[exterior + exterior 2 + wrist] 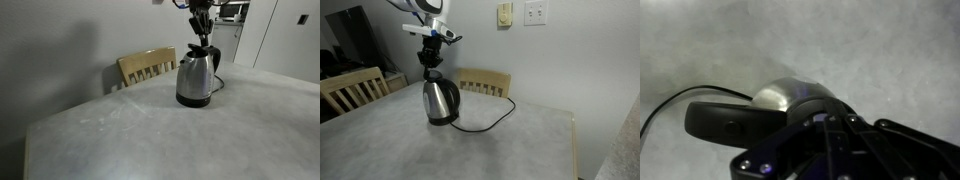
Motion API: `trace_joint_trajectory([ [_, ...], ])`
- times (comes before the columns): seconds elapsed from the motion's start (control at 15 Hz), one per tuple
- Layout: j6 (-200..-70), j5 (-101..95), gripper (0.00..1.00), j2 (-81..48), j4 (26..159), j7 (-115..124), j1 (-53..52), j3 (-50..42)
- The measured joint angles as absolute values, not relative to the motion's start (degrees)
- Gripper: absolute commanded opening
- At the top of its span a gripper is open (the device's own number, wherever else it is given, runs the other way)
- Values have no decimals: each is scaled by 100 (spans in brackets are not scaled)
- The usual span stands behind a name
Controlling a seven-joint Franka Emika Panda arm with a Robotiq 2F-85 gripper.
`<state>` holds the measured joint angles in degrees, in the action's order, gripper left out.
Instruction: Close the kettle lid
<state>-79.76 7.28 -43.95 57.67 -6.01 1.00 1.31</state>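
The steel kettle stands on its black base at the far side of the grey table, and shows in both exterior views. Its black lid stands raised above the top opening, and shows as a dark shape in an exterior view. My gripper hangs at a tilt over the kettle top, with its fingertips together at the lid. In the wrist view the black handle and steel body lie under the shut fingers, which hide the lid.
A black power cord runs from the kettle base across the table. A wooden chair stands behind the table. Another chair stands at the side. A wall with light switches is behind.
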Motion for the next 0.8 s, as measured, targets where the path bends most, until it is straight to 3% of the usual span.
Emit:
trace_joint_trajectory([
  [0.8,-8307,637,0,-4396,5720,-511,47,124],
])
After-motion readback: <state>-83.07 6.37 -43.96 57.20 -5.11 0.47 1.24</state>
